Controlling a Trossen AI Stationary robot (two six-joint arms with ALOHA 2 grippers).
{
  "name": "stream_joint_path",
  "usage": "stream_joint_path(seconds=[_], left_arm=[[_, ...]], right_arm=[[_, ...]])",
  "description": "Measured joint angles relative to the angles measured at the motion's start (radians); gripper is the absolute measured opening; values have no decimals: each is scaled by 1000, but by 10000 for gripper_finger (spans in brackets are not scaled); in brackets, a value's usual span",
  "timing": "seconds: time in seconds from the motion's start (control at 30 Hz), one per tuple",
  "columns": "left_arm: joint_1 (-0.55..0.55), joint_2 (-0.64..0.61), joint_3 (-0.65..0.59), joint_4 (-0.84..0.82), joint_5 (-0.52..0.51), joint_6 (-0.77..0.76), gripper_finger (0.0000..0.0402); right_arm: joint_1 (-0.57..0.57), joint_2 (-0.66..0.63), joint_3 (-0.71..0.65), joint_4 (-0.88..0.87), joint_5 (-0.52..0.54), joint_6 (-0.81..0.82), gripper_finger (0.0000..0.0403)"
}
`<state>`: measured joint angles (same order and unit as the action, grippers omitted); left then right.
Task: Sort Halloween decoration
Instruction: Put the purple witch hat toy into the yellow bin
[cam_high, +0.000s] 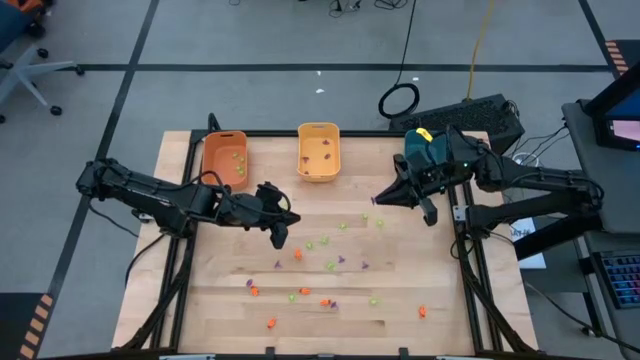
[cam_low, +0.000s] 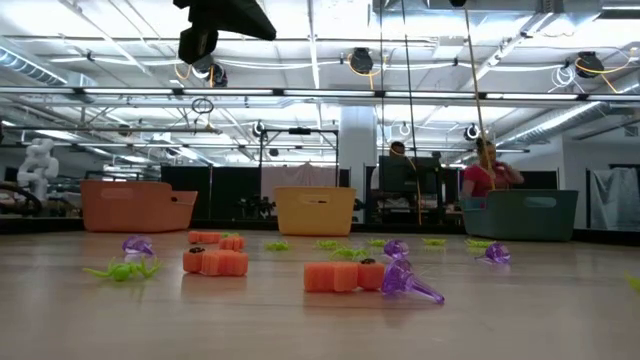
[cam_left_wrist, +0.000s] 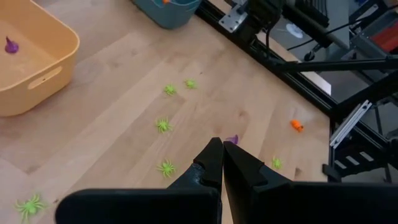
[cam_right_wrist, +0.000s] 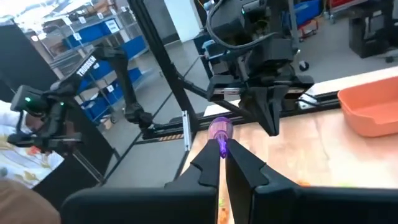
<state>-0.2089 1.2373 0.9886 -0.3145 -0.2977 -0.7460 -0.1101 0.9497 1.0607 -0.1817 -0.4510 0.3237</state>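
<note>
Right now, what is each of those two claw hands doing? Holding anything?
Left gripper: fingers shut, holding nothing visible, above the table.
Right gripper: fingers shut on a purple trinket, raised off the table.

Trinkets (cam_high: 330, 265) scattered on table (cam_high: 400, 310), bins (cam_high: 318, 152) behind them.

Three bins are showing at the far edge: orange bin (cam_high: 224, 158) at left, yellow bin (cam_high: 318, 152) in the middle, teal bin (cam_high: 424, 150) at right. The trinkets (cam_high: 330, 265) are lying in orange, light green and purple across the pale wood table (cam_high: 400, 290). The dark right gripper (cam_right_wrist: 221, 157) is pinching a purple trinket (cam_right_wrist: 219, 130). The left gripper (cam_left_wrist: 222, 149) is showing black.
</note>
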Motion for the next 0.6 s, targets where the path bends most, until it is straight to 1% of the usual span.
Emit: stream_joint_path(seconds=[0.17,0.3,0.47,0.6], left_arm=[[0,0,0,4,0,-8,13],[0,0,0,45,0,-7,13],[0,0,0,174,0,12,13],[2,0,0,228,0,29,13]], right_arm=[[0,0,0,53,-48,-36,0],[0,0,0,59,-49,-75,0],[0,0,0,59,-49,-78,0],[0,0,0,59,-49,-74,0]])
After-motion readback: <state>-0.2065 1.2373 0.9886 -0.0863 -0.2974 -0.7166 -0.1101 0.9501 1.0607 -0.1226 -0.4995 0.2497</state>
